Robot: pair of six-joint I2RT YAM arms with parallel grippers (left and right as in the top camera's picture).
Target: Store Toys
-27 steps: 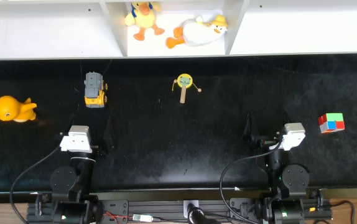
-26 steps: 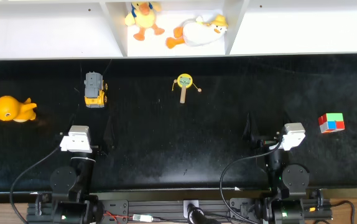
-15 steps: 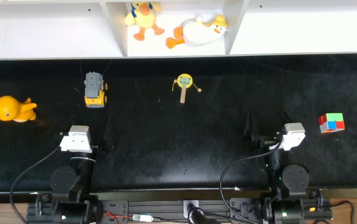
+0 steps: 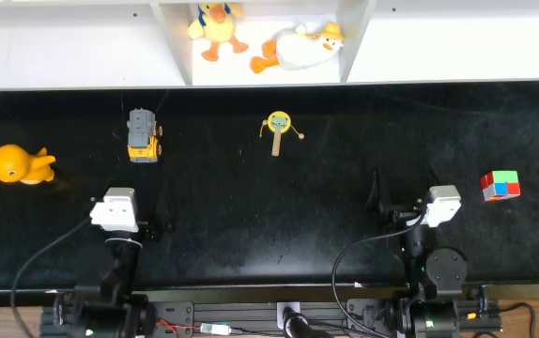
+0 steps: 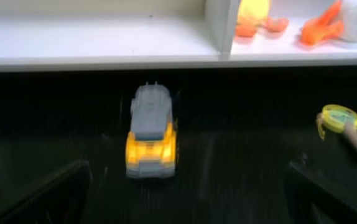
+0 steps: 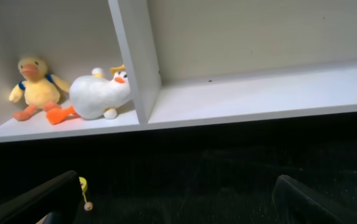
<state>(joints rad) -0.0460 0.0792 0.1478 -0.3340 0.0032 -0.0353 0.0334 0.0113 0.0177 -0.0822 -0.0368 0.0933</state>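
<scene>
A yellow and grey toy truck (image 4: 143, 135) (image 5: 150, 130) stands on the black mat, straight ahead of my left gripper (image 4: 134, 194) (image 5: 185, 173), which is open and holds nothing. An orange duck toy (image 4: 21, 164) lies at the far left. A small rattle drum (image 4: 278, 127) (image 5: 346, 124) (image 6: 84, 186) lies mid-mat near the shelf. A coloured cube (image 4: 500, 185) sits at the right, beside my right gripper (image 4: 404, 190) (image 6: 175, 180), also open and holding nothing. In the shelf's middle compartment rest a yellow plush duck (image 4: 217, 23) (image 6: 34, 84) and a white plush goose (image 4: 302, 47) (image 6: 97, 93).
The white shelf (image 4: 72, 47) runs along the mat's far edge, with upright dividers (image 6: 135, 62) either side of the middle compartment. The compartments to its left and right hold nothing. Black mat (image 4: 251, 207) lies open between the two grippers.
The left arm has shifted slightly, its lower links and cable changing shape. The toys and the right arm stay where they were.
</scene>
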